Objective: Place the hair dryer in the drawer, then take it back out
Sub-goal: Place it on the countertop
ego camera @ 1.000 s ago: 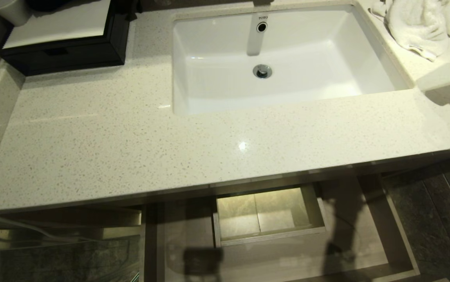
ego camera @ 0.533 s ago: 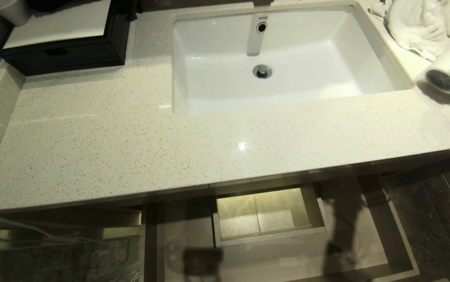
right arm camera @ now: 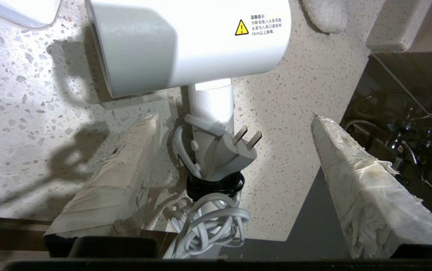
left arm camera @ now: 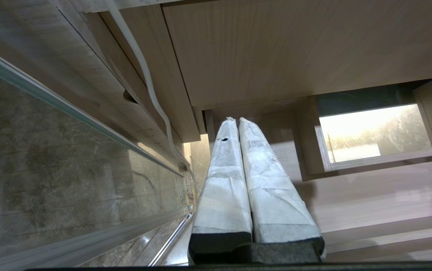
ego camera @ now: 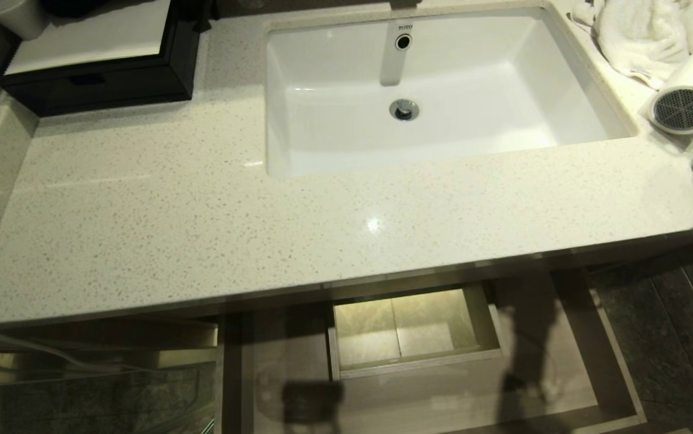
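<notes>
Lying at the counter's point(ego camera: 346, 241) right edge beside the towel point(ego camera: 642, 36), the dryer point(ego camera: 690, 90) is released; right gripper point(right arm camera: 234, 165) gapes astride its handle. Left gripper point(left arm camera: 238, 122) clenched, empty, by the open drawer point(ego camera: 611, 337).

Head looks down; only the right wrist shows countertop point(ego camera: 201, 229).
</notes>
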